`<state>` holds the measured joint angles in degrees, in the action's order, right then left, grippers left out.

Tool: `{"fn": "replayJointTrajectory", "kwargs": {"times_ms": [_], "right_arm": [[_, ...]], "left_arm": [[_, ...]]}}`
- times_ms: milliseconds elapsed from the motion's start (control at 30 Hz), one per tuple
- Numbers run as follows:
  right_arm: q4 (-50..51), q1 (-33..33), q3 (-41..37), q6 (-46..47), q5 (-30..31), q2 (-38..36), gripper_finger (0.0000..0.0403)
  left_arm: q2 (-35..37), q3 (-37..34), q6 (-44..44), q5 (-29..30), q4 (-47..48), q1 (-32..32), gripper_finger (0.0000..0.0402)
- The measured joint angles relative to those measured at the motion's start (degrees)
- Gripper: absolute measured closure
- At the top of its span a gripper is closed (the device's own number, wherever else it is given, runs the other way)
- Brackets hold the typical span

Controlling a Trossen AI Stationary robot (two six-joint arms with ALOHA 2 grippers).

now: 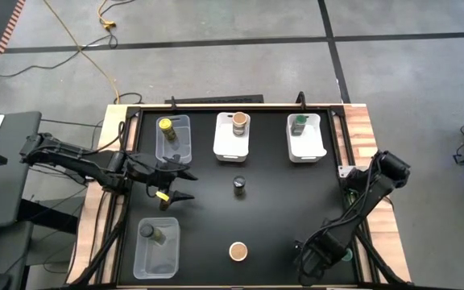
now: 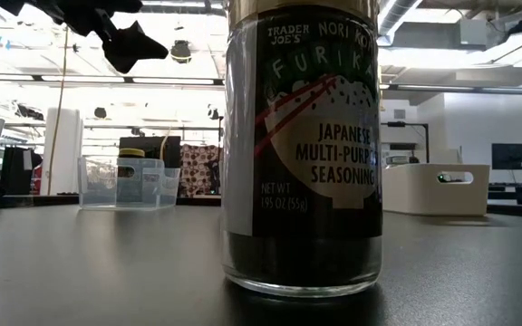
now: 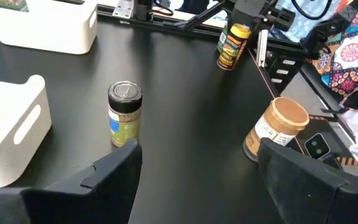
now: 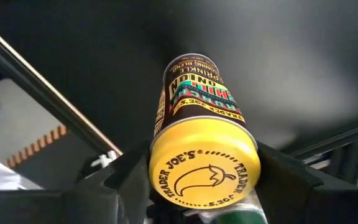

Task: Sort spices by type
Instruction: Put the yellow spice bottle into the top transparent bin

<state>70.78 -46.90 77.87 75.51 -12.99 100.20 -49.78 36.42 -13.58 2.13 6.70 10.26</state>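
My right gripper (image 1: 319, 256) is at the table's near right corner, pointing down, shut on a yellow-topped spice jar (image 4: 204, 124), also seen from the left wrist (image 3: 233, 45). My left gripper (image 1: 176, 184) hovers open and holds nothing, left of centre, facing a loose dark-topped jar (image 1: 239, 185) and a tan-topped jar (image 1: 238, 251), both upright on their bases. Four bins each hold one jar: a yellow-topped jar (image 1: 166, 126), a tan-topped jar (image 1: 238, 121), a green-topped jar (image 1: 299, 122) and a dark-topped jar (image 1: 147, 231). My right gripper has the jar's yellow cap (image 4: 166, 163) pinched between its two fingers, one on each side. The fingers come from above, pointing down. The jar stands roughly upright, slightly tilted, below them; whether its base is on the table I cannot tell.
A clear bin (image 1: 185, 141) stands far left, white bins far centre (image 1: 224, 143) and far right (image 1: 316, 143), and a clear bin (image 1: 167, 258) near left. The tan-topped jar fills the low view (image 2: 302, 145). Open black tabletop (image 1: 296, 201) lies between the arms.
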Motion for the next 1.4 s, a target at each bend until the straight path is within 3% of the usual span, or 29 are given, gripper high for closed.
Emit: {"fn": "replayJointTrajectory", "kwargs": {"times_ms": [233, 500, 633, 767, 867, 967, 1167, 1400], "right_arm": [[6.89, 5.17, 2.94, -9.39, 0.54, -3.59, 0.0142], [13.33, 15.88, 12.97, -29.39, 10.36, -8.11, 0.0142], [13.01, 21.29, 19.00, -46.06, 16.63, -8.41, 0.0142], [11.36, 24.94, 25.20, -72.06, 22.57, -7.12, 0.0142], [6.72, 26.56, 28.24, -91.24, 26.22, -6.12, 0.0143], [0.81, 28.03, 29.79, -102.79, 28.00, -5.32, 0.0143], [-7.89, 30.68, 30.18, -115.27, 28.02, -4.55, 0.0142], [-9.85, 31.68, 30.18, -122.86, 25.87, -1.26, 0.0141]], "left_arm": [[0.00, 0.00, -4.11, 0.68, -0.04, -0.73, 0.0096], [0.00, 0.00, -4.22, 0.71, -0.10, -2.46, 0.0106], [0.00, 0.00, -4.16, 0.76, -0.11, -3.71, 0.0107], [0.00, 0.00, -4.55, 0.41, -0.49, -4.65, 0.0107], [0.00, 0.00, -5.43, -2.02, -2.77, -5.25, 0.0107], [0.00, 0.02, -5.77, -4.36, -7.45, -5.79, 0.0107], [-1.56, 0.12, -7.46, -10.54, -17.67, -6.47, 0.0107], [-10.47, 5.10, -9.54, -15.37, -17.77, -7.48, 0.0107]]}}
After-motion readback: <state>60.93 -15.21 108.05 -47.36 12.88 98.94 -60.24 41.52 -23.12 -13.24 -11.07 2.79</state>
